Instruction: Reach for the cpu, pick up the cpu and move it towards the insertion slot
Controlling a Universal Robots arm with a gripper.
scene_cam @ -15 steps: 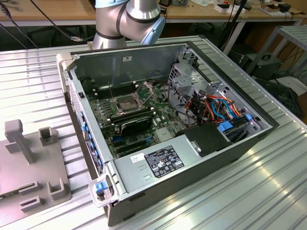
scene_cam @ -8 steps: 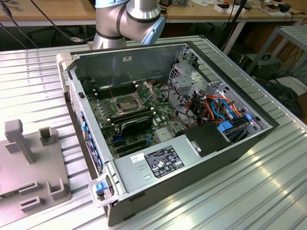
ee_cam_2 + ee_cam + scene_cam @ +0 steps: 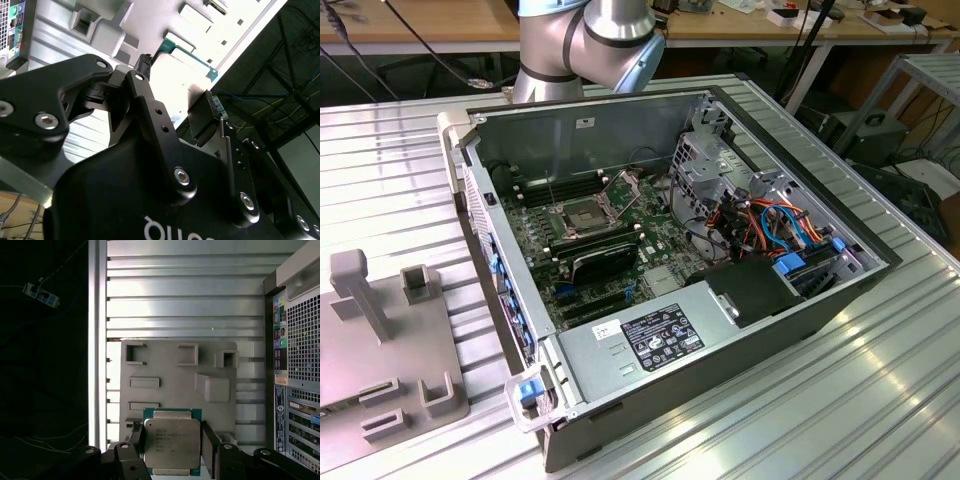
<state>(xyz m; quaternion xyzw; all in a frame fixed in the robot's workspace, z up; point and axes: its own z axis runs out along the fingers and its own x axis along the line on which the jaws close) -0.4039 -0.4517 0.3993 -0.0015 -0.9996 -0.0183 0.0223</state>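
**CPU: in grip, over fixture plate**

The gripper (image 3: 171, 432) pinches the cpu (image 3: 172, 447) by opposite edges. In the first wrist view the chip is face-on above the grey fixture plate (image 3: 165, 365).
Risk: an edge-only hold may let the thin chip slip or tilt.
The exterior view adds the insertion slot (image 3: 578, 217), frame raised, inside the case (image 3: 720, 330).

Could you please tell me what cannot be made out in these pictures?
Underside of the cpu: faces away in the first wrist view, where the hand grips its sides.
The cpu's face in the second wrist view: washed out by glare.
Contacts of the insertion slot: too small in the exterior view.
The arm: cut off at the exterior view's top edge, so the cpu's distance from the slot is unknown.
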